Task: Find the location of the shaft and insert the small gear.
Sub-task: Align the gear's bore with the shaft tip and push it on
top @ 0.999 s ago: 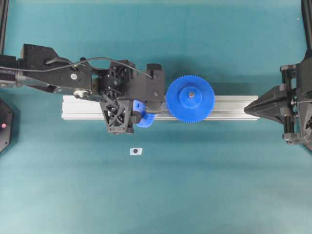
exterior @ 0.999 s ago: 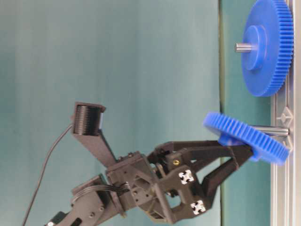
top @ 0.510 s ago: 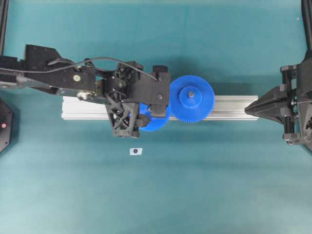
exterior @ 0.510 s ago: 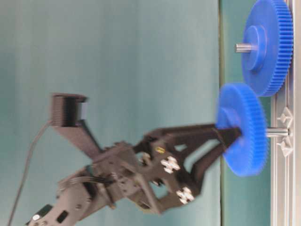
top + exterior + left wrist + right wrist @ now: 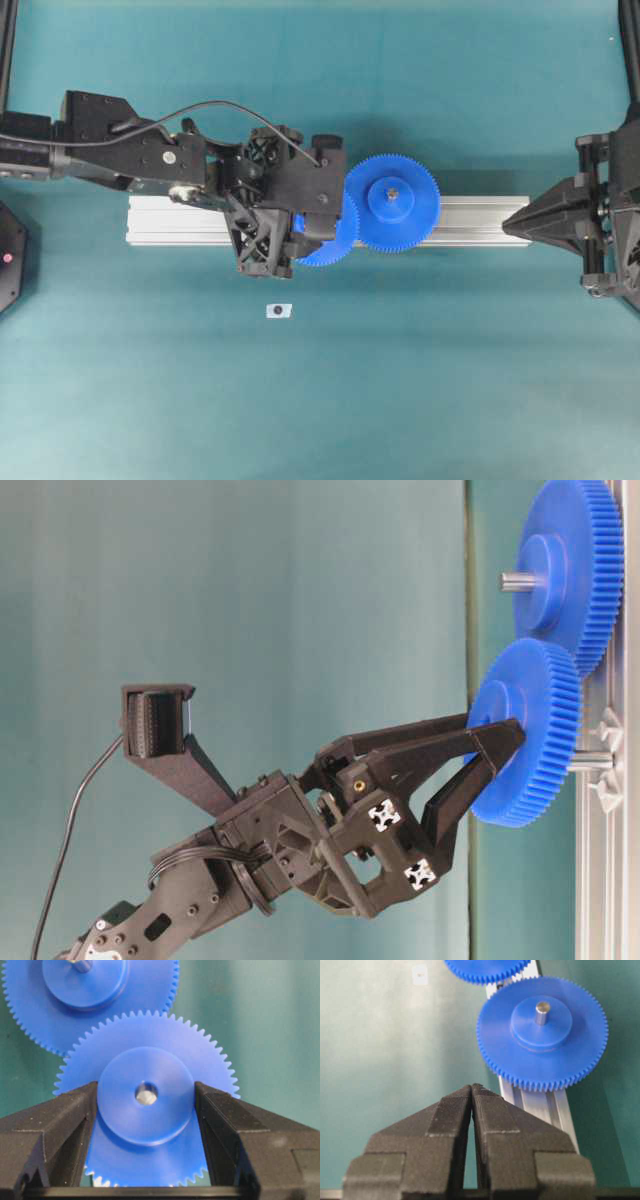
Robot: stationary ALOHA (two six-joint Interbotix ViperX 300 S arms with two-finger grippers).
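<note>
1. Two black fingers [image 5: 65, 1130] of the left gripper [image 5: 146, 1140] clamp the raised round hub of the small gear [image 5: 145, 1125], one on each side, with the toothed disc spreading beyond them.
2. Between those fingers, the hub's centre hole shows the pale rail through it. In the table-level view the shaft's [image 5: 590, 762] grey end shows just past the gear's [image 5: 527, 745] far face, reaching to the rail.
3. Just beyond the fingertips, the small gear's teeth meet the rim of the larger blue gear [image 5: 90, 997], which has its own metal pin [image 5: 80, 965] through its hub. In the overhead view the small gear [image 5: 330, 235] shows partly from under the left gripper [image 5: 290, 235], touching the larger gear [image 5: 392, 202].
4. Under both gears runs a silvery aluminium rail [image 5: 180, 220], lying lengthwise on the teal surface [image 5: 400, 380].
5. Off to the near side of the left fingers, apart from the rail, a small white tag with a dark dot [image 5: 279, 311] lies on the surface.
6. At the rail's other end, the right gripper [image 5: 471, 1091] has its fingers [image 5: 447, 1115] pressed together with nothing between them. The tips point along the rail toward the larger gear [image 5: 542, 1035], well apart from it.
</note>
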